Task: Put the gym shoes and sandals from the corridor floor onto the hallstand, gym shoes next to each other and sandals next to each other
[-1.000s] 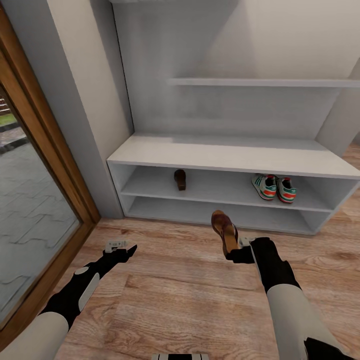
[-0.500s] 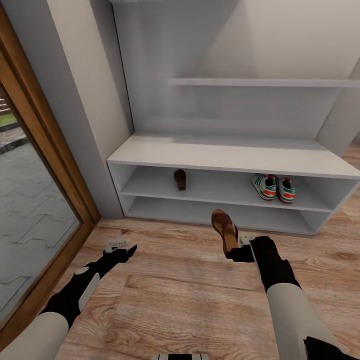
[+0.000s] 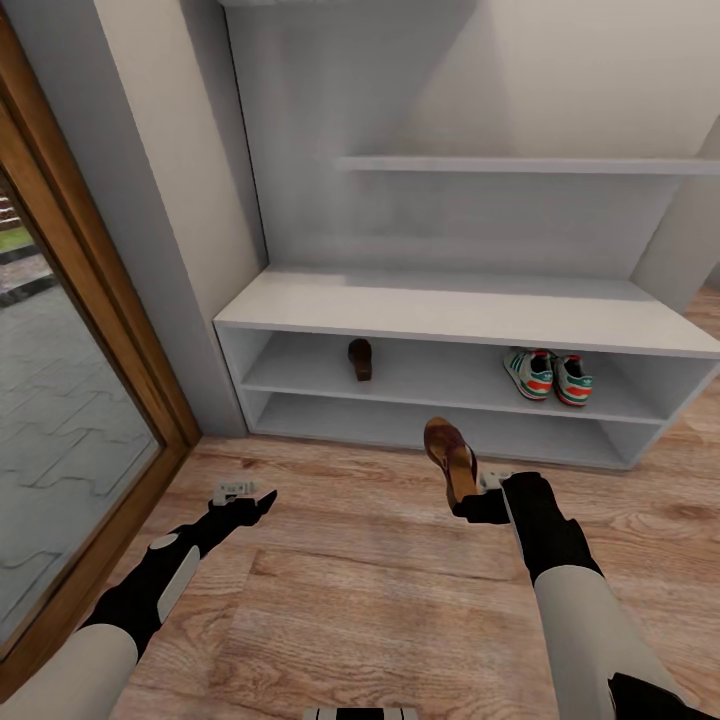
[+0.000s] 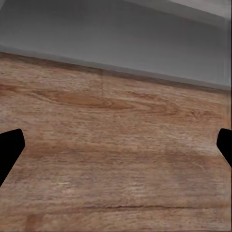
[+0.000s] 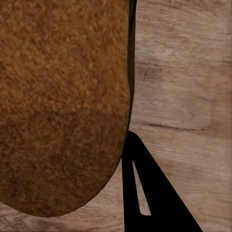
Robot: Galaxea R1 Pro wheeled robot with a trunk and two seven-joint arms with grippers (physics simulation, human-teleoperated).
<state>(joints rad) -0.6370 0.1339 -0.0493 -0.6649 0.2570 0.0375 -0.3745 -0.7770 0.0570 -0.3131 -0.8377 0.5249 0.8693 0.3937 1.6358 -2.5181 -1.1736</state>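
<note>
Resting on the hallstand (image 3: pixel 470 318) upper shelf — one sandal (image 3: pixel 360 358), both gym shoes (image 3: pixel 548 375).

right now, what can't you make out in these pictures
- Brown leather sandal with tan footbed in the right gripper: head view, the grip point is hidden behind the sandal; right wrist view, its strap is cut off by the edges.
- Dark sandal on the white rack shelf: head view, too small for detail.
- Left gripper: left wrist view, fingertips cut off.

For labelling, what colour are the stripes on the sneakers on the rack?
Green, on the white gym shoes; best in the head view.
</note>
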